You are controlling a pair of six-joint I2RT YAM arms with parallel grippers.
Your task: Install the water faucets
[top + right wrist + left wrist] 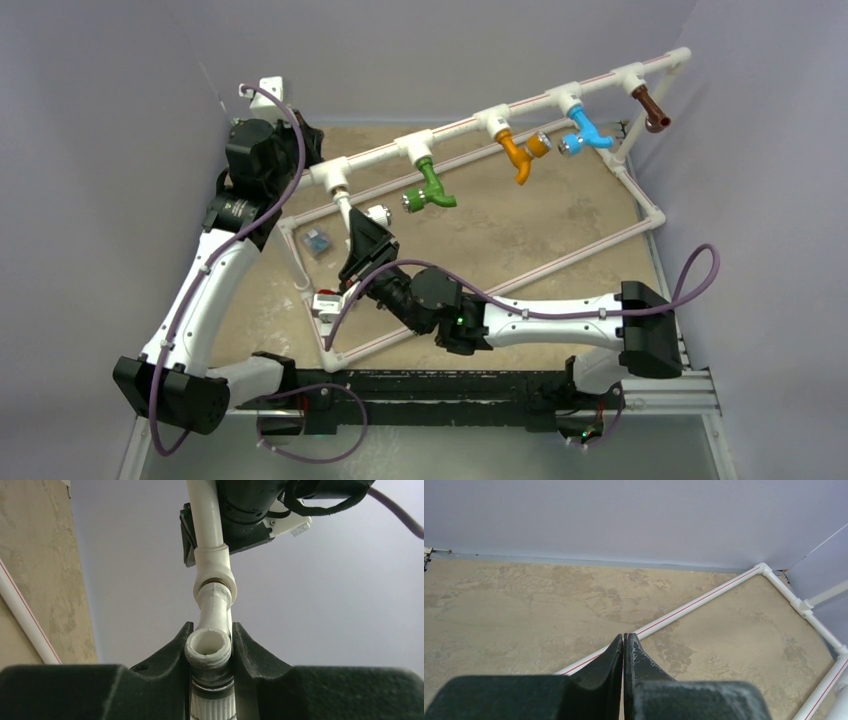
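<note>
A white faucet (208,650) sits between my right gripper's (210,630) fingers, which are shut on it; its open spout faces the camera. Its stem runs up into the leftmost white T-fitting (214,575) on the raised pipe. In the top view my right gripper (362,228) holds it under that fitting (335,178), and the faucet's silvery end (378,213) shows beside the fingers. The green (430,187), orange (518,152), blue (588,132) and brown (652,108) faucets hang from the other fittings. My left gripper (624,636) is shut and empty, at the back left (305,140).
The white pipe frame (500,280) lies on the tan table with a raised rail (470,125) across the back. A small blue-grey piece (316,241) and a small red-and-black piece (325,300) lie near the frame's left side. Grey walls close in behind and on both sides.
</note>
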